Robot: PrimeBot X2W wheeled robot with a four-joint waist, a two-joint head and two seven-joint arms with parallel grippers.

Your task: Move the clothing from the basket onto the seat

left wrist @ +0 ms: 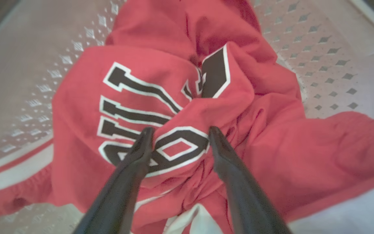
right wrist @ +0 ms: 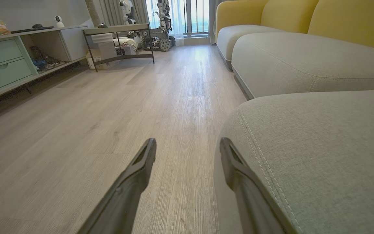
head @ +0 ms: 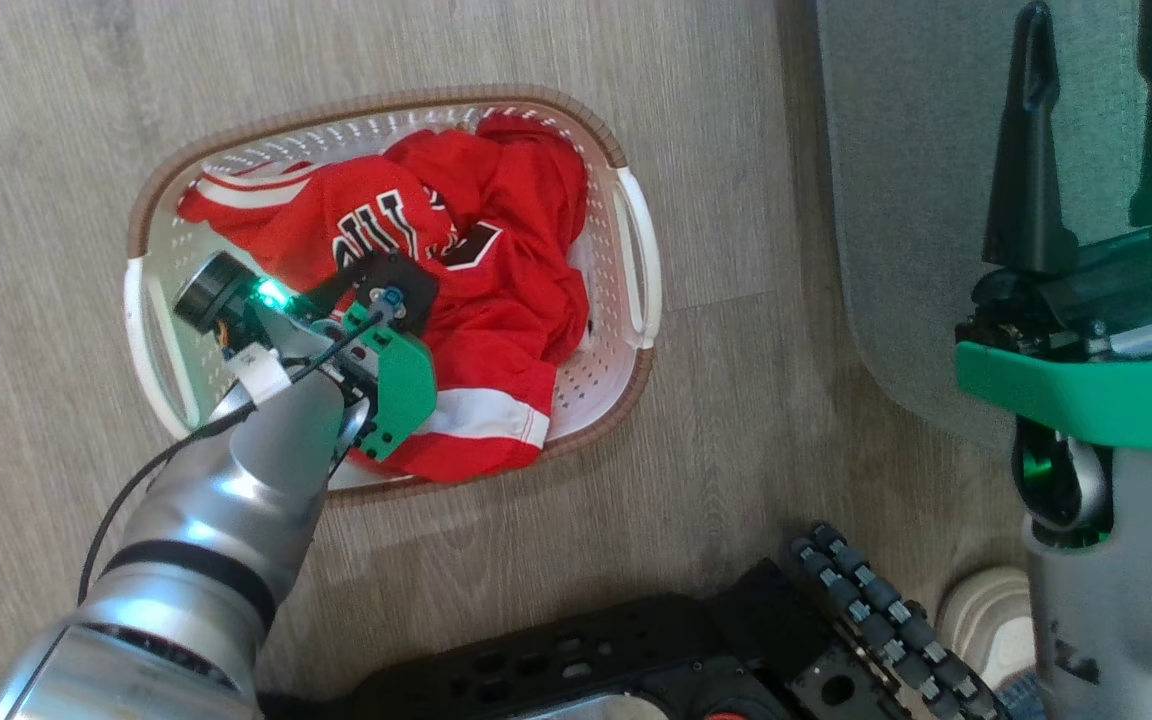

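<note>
The basket (head: 576, 112), white with a brown rim, stands on the wood floor and holds the clothing (head: 506, 290), a crumpled red heap with black-and-white lettering and white stripe trim. My left arm (head: 236, 470) reaches down into it. In the left wrist view my left gripper (left wrist: 181, 131) is open, its fingertips (left wrist: 146, 136) pressed into the lettered jersey (left wrist: 271, 146) with a raised fold between them. The basket wall (left wrist: 320, 48) shows behind. My right gripper (head: 1096, 30) stands open and empty beside the corner of the grey-green seat (head: 916, 200); in its own view the right gripper (right wrist: 187, 143) points along the floor past the seat (right wrist: 320, 146).
My black wheeled base (head: 876, 620) sits just below the basket. Further sofa cushions (right wrist: 304, 55) with yellow backrests run along the right. A low cabinet (right wrist: 2, 61) and a metal-framed table (right wrist: 118, 32) stand far off across open wood floor (right wrist: 109, 113).
</note>
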